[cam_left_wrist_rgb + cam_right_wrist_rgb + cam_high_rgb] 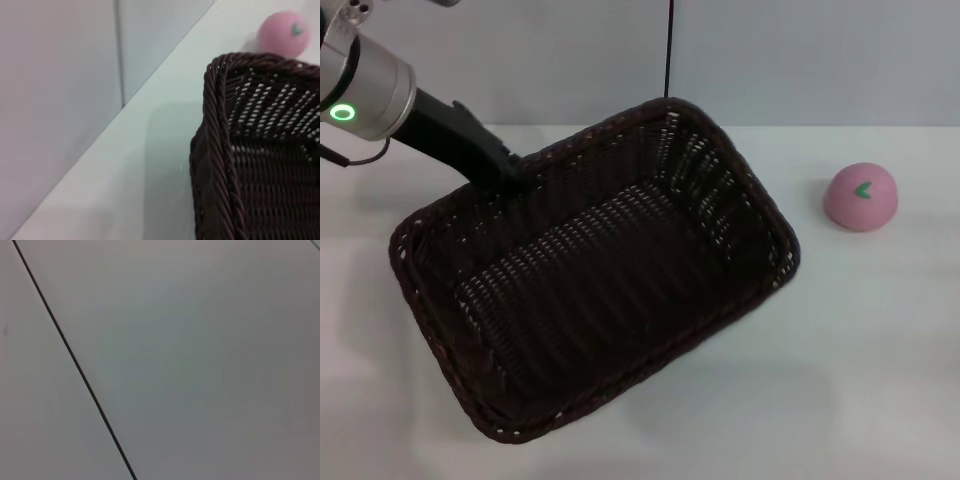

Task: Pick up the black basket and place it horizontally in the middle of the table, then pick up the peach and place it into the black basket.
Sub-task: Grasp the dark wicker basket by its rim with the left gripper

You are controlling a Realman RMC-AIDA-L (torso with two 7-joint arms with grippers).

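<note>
The black basket (600, 270) sits skewed over the middle of the white table (880, 350), its long side running diagonally, with a soft shadow spread under its near side. My left gripper (516, 178) comes in from the far left and is closed on the basket's far-left braided rim. The left wrist view shows that rim and a corner close up (220, 150). The pink peach (861, 196) lies on the table to the right of the basket, apart from it; it also shows in the left wrist view (287, 34). My right gripper is out of view.
A pale wall with a thin dark vertical seam (668, 50) stands behind the table's far edge. The right wrist view shows only a plain grey surface with a dark line (75, 360). Bare tabletop lies in front and to the right of the basket.
</note>
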